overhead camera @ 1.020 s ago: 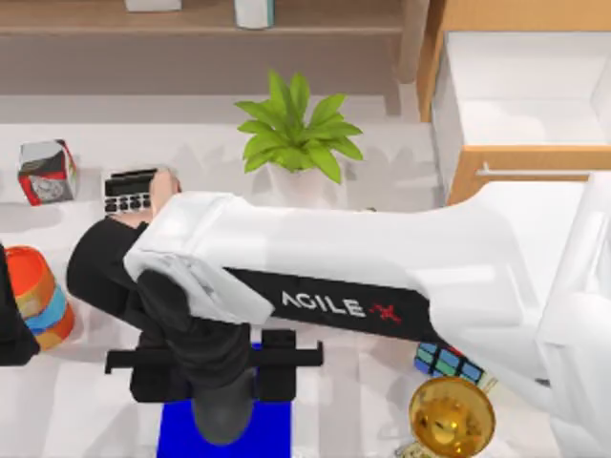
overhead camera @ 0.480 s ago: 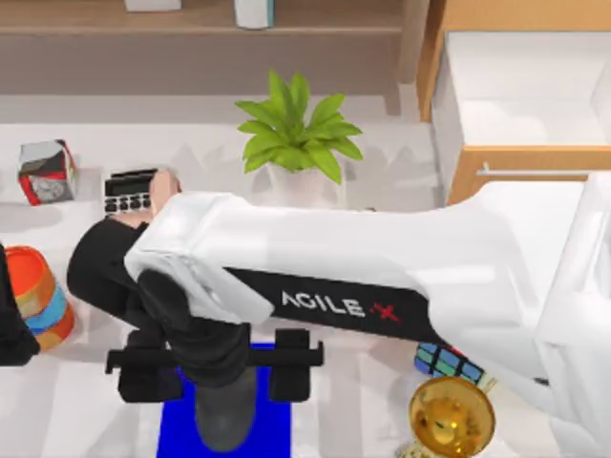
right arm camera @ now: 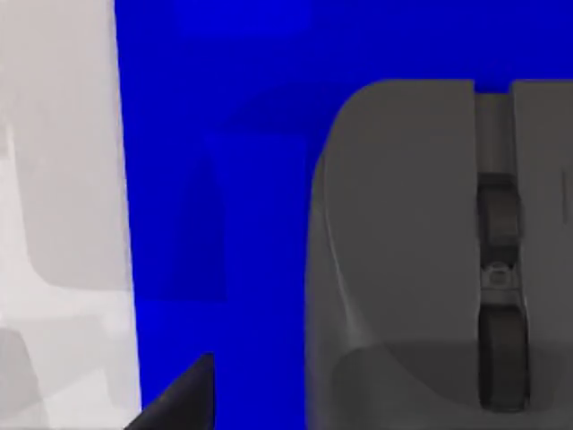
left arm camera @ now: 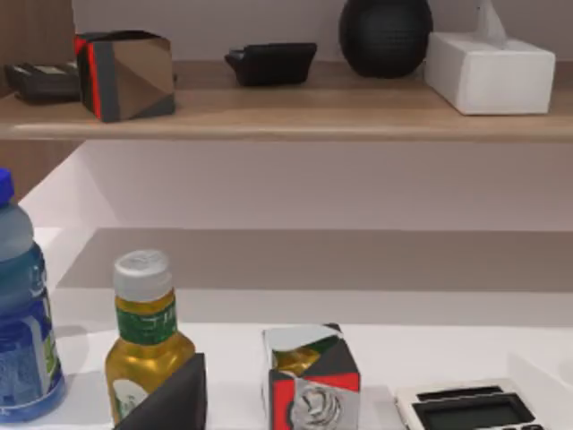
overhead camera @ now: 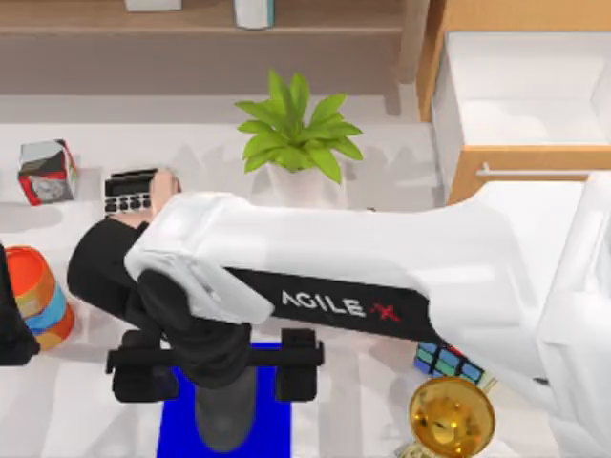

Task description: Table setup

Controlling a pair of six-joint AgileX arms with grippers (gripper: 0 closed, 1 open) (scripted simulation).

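A grey computer mouse (overhead camera: 225, 420) lies on a blue mat (overhead camera: 277, 429) near the table's front edge, left of centre. My right gripper (overhead camera: 218, 374) hovers just above the mouse, open, its black fingers (overhead camera: 296, 377) spread wide on either side and touching nothing. In the right wrist view the mouse (right arm camera: 403, 251) rests flat on the mat (right arm camera: 224, 179), with one dark fingertip (right arm camera: 183, 399) apart from it. My left arm (overhead camera: 10, 324) stays parked at the table's left edge; one of its fingertips (left arm camera: 175, 399) shows in the left wrist view.
A potted plant (overhead camera: 296, 138) stands at the back centre, with a calculator (overhead camera: 129, 191) and a red and silver cube (overhead camera: 46, 172) to its left. Coloured stacked bowls (overhead camera: 40, 298) sit at the left. A puzzle cube (overhead camera: 449, 363) and a gold bell (overhead camera: 451, 417) are at the front right. A wooden cabinet (overhead camera: 525, 105) is at the back right.
The right gripper's fingers have spread apart, letting go of the mouse, which now lies on the blue mat. The left arm has not moved.
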